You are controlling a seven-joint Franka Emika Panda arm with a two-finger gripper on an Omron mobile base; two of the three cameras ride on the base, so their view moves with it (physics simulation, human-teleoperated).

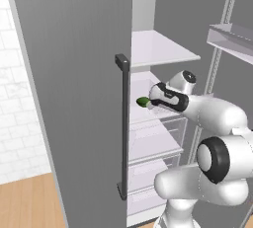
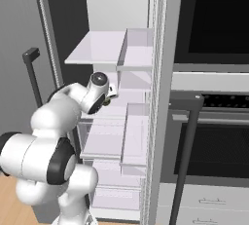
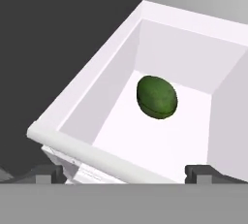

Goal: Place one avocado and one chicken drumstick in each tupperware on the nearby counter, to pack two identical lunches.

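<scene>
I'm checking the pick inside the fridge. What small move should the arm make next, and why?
Probably ease the end effector forward toward the dark green egg-shaped avocado. Its jaws stand open and nothing is between them; the avocado lies alone on the white fridge shelf, ahead of the fingertips.

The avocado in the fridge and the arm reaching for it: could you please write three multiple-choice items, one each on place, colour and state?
1. Where does the avocado lie?
A. on a black cooktop
B. on a white fridge shelf
C. in a grey container

2. What colour is the avocado?
A. dark green
B. orange-brown
C. yellow

3. How is the claw?
A. shut on the avocado
B. shut, empty
C. open, short of the avocado

Answers:
1 B, white walls surround it in the hand view.
2 A, green in the hand and left base views.
3 C, the finger tips stand wide apart, the fruit lying free beyond them.
</scene>
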